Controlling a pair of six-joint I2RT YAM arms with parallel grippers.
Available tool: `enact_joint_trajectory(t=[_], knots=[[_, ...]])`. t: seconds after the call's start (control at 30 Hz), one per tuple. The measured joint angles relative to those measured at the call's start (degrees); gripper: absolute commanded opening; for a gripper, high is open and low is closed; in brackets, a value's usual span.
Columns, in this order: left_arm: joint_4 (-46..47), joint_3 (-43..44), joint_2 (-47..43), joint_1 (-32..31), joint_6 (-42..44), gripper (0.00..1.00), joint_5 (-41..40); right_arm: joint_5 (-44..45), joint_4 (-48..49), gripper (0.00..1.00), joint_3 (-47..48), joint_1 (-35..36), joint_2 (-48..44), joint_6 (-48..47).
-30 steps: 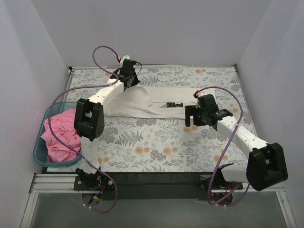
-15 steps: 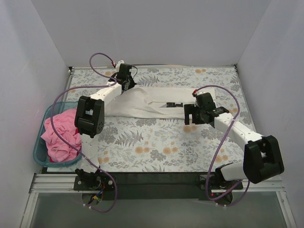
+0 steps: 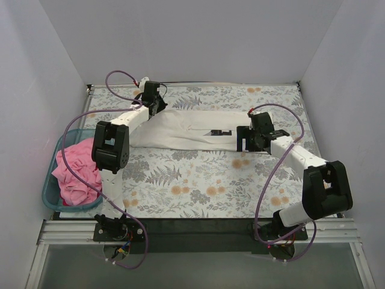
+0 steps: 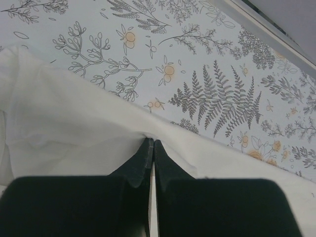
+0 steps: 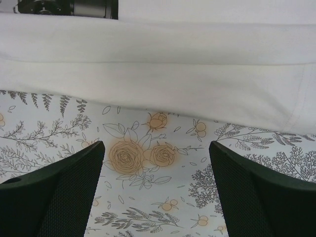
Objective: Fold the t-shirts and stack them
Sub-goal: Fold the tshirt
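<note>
**Two t-shirts, two grippers: one clamped, one open**

Two t-shirts are in view. The white t-shirt lies stretched into a long, flattened band across the far half of the floral-print table, with a few small black marks near its middle. It serves as the landmark for everything else.

The pink t-shirt sits well off the white t-shirt's left end and nearer the arm bases. It is bunched in a heap inside the single teal basket, which stands at the table's left edge.

There are two arms, each trailing one looped purple cable, so two cables in all.

The left gripper is at the white t-shirt's far-left corner. In the left wrist view the left gripper has its two fingers pressed together, with a ridge of white cloth drawn up to the tips and a white sliver showing between them. It is clamped on the shirt's edge. The cloth around that pinch rises a little above the rest of the garment.

The right gripper is at the white t-shirt's near edge, toward its right end. In the right wrist view the right gripper has both fingers spread wide apart and grips nothing. Bare floral table shows between them, and the shirt's hemmed edge lies just beyond the tips, not touched.
</note>
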Motion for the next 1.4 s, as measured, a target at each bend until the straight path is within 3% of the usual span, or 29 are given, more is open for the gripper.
enact_joint_trajectory(t=[0.1,0.2,0.23,0.27,0.37,0.5,0.67,0.9,1.13,1.4], knots=[[1.0,0.0,0.0,0.0,0.0,0.00,1.2,0.0,0.6,0.77,0.9,-0.9,1.6,0.1],[1.5,0.0,0.0,0.0,0.2,0.08,2.0,-0.1,1.1,0.74,1.9,-1.7,3.3,0.1],[1.6,0.0,0.0,0.0,0.3,0.14,2.1,-0.1,1.3,0.73,2.3,-1.8,3.9,0.1],[1.8,0.0,0.0,0.1,0.6,0.27,2.2,-0.2,1.6,0.73,2.7,-2.0,4.6,0.1],[2.4,-0.4,0.0,0.1,1.5,0.46,1.7,-0.5,2.1,0.69,4.0,-2.2,6.8,0.0],[1.4,-1.3,-0.3,0.3,2.7,0.60,-0.2,-0.9,3.1,0.65,5.1,-2.3,9.7,0.0],[-1.7,-8.1,-6.0,1.2,2.2,0.62,-2.4,-1.2,3.2,0.64,5.5,-2.7,11.2,0.0],[-5.7,-24.5,-19.5,4.3,-0.6,0.47,-3.8,-2.0,3.6,0.64,5.5,-6.1,11.2,0.1],[-7.1,-32.5,-19.9,7.1,-2.1,0.41,-4.7,-3.0,5.5,0.63,2.8,-10.9,11.2,0.7],[-5.9,-34.6,-21.2,10.2,-4.9,0.37,-4.4,-6.2,8.1,0.63,-0.2,-17.0,11.1,2.6]])
